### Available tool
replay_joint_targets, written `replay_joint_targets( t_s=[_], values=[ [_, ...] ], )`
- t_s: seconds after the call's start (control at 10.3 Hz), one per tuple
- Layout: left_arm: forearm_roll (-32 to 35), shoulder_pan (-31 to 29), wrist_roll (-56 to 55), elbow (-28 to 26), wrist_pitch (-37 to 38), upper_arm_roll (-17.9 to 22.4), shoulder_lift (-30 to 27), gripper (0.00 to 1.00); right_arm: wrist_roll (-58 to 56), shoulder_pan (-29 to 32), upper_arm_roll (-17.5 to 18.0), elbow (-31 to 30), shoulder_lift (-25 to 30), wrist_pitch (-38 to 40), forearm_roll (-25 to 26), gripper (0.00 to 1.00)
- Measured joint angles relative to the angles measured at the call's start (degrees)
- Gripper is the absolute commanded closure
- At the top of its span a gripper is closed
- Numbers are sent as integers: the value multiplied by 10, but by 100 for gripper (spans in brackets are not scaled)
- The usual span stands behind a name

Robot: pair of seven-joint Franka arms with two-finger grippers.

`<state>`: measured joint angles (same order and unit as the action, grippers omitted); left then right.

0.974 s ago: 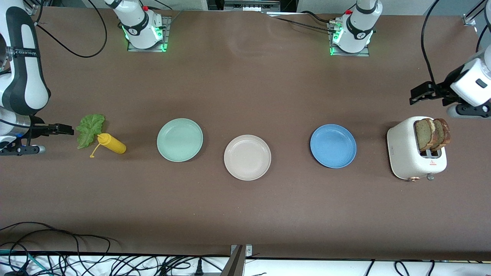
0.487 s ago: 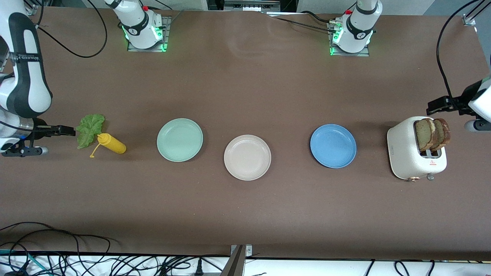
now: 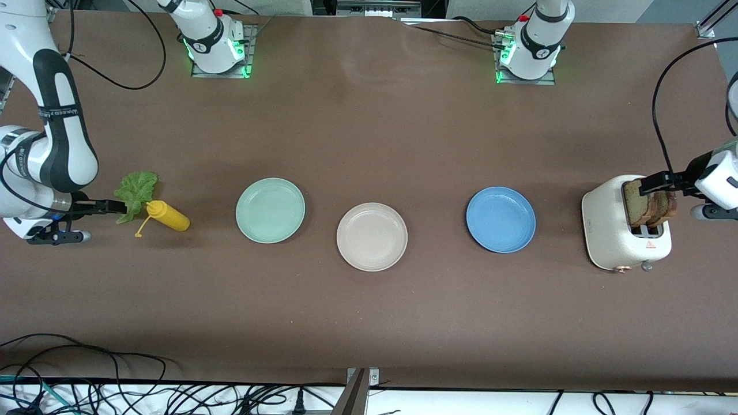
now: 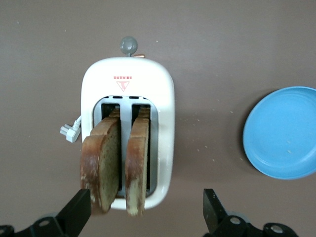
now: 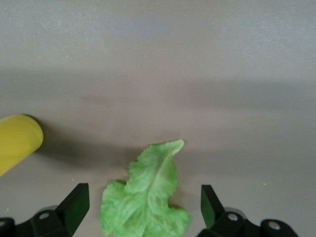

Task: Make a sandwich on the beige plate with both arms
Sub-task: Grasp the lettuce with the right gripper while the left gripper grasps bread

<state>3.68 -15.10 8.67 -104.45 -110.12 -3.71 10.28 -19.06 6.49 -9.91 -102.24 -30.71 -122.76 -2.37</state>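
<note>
Brown worktop; beige plate [image 3: 372, 237] empty, frame centre; left gripper [image 4: 146, 212] open over 2 toaster [image 3: 625, 230] slices [image 4: 116, 165]; right gripper [image 5: 143, 212] open over lettuce [image 5: 146, 197]; jaws may pinch both slices together.

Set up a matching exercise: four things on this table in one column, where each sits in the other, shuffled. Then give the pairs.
Things
1. bread slices
2. lettuce leaf
3. beige plate
4. mustard bottle

Places
A. between the mint-green plate and the blue plate
B. lying on the table at the open right gripper
C. upright in the toaster slots
D. on its side beside the leaf

Pairs: 1-C, 2-B, 3-A, 4-D
</note>
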Motion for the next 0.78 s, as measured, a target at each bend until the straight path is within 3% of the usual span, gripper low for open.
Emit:
replay_joint_targets(
  t_s=[0.19, 0.39, 0.58, 0.68, 0.78],
  values=[
    [0, -3, 1, -53, -61, 0, -3, 0, 0, 0, 0, 0, -21, -7, -16, 0],
    [0, -3, 1, -90, -109, -2, -4, 16, 0, 0, 0, -1, -30, -7, -30, 0],
    [0, -3, 1, -108, -132, -2, -3, 72, 1, 0, 0, -5, -37, -6, -36, 0],
    [0, -3, 6, -110, -134, -2, -3, 92, 1, 0, 0, -8, -40, 0, -36, 0],
    [0, -3, 13, -109, -134, -2, -4, 100, 1, 0, 0, -12, -43, 14, -36, 0]
  ],
)
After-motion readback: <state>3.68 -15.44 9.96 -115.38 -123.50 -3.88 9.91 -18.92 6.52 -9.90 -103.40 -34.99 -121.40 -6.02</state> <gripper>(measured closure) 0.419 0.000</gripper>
